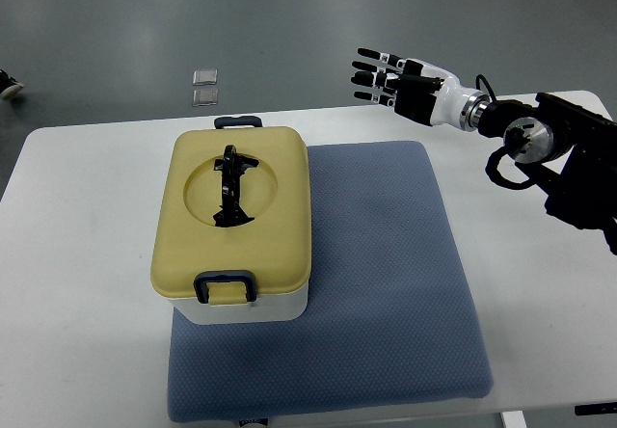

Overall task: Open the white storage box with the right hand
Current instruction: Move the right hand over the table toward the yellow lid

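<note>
The right hand [386, 79] is held with fingers spread and empty, up and right of the white storage box [234, 224], whose long axis runs near-to-far.

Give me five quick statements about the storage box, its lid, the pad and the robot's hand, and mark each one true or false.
1. The storage box sits on the left part of the blue pad. True.
2. The yellow lid has been taken off and lies beside the box. False: it is on the box, covering it.
3. The right hand grips the lid's black handle. False: the hand is up near the table's far edge, apart from the box, fingers spread, holding nothing.
4. The near latch is dark blue. True.
5. The left hand rests on the pad. False: no left hand is in view.
</note>
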